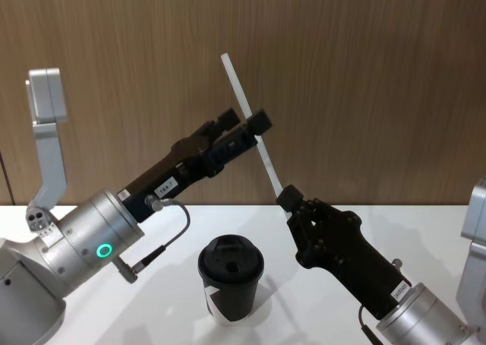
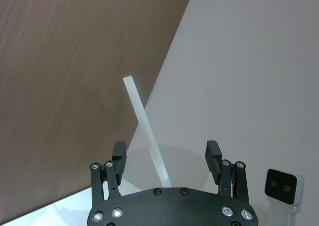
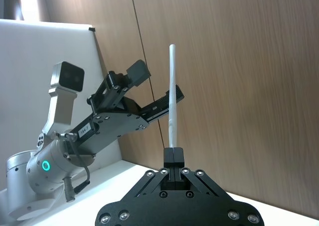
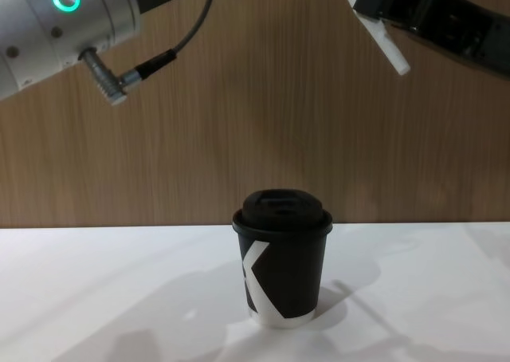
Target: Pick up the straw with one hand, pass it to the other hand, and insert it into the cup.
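Straw (image 1: 237, 87) leans toward 11 o'clock, high above the cup (image 1: 231, 280) on your desk (image 1: 425, 231). Your right gripper (image 1: 288, 199) pinches its lower end; your left gripper (image 1: 244, 121) has its fingers (image 2: 118, 154) wide around its middle.

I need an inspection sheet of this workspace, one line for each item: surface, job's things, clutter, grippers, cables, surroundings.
Surface: white table; the cup stands on it.
Job's things: cup upright, lid on; straw tilted in the air, higher than the cup.
Clutter: nothing seen.
Grippers: right gripper shut on the straw's lower end; left gripper raised, jaws open on either side of the straw's middle, not yet closed.
Cables: black cable loops from the left wrist, apart from the cup.
Surroundings: wood-panel wall behind the table.
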Controlling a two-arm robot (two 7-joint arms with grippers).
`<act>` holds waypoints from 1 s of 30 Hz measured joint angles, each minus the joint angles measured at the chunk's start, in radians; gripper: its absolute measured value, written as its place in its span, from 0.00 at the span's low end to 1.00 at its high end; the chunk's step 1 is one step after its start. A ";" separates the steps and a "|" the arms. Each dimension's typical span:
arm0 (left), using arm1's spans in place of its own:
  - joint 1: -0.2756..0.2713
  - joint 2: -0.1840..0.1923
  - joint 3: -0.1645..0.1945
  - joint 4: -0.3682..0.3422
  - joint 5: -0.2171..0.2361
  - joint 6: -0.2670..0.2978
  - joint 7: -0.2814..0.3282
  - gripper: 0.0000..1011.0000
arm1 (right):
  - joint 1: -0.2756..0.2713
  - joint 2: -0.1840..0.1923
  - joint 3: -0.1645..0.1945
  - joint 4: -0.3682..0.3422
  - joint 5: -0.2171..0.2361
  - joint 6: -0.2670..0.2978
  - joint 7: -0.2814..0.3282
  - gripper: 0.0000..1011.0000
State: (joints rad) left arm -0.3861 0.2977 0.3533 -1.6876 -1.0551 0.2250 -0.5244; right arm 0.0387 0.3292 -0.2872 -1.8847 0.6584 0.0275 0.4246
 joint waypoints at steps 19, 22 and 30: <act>-0.044 -0.009 0.025 0.037 -0.020 0.004 -0.005 0.94 | 0.000 0.000 0.000 0.000 0.000 0.000 0.000 0.00; -0.047 -0.008 0.027 0.038 -0.022 0.002 -0.005 0.86 | 0.000 0.000 0.000 0.000 0.000 0.000 0.000 0.00; -0.048 -0.005 0.029 0.038 -0.036 -0.001 0.002 0.62 | 0.000 0.000 0.000 0.000 0.000 0.000 0.000 0.00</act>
State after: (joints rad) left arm -0.4346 0.2931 0.3821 -1.6496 -1.0916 0.2241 -0.5226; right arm 0.0387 0.3292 -0.2872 -1.8847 0.6583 0.0275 0.4246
